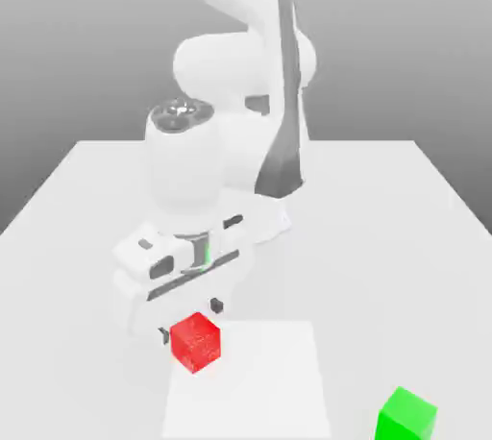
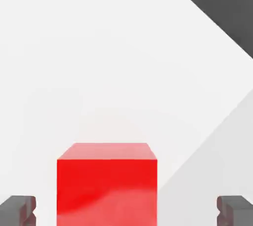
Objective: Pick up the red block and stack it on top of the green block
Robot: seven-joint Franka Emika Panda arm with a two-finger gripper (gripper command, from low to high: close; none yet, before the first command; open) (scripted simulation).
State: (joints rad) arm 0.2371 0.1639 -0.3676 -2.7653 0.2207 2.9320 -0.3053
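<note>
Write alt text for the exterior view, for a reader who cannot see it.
A white robot arm reaches down over a red block on a white table, its gripper just above the cube. A green block sits apart, toward the exterior view's right.

Gripper (image 1: 189, 320) over red block (image 1: 196, 342), green block (image 1: 405, 416) apart.

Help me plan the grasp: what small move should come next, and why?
Probably lower a little more, then close. In the hand view the red block sits left of centre between the open fingers, with clear gaps on both sides. The green block waits apart.
</note>
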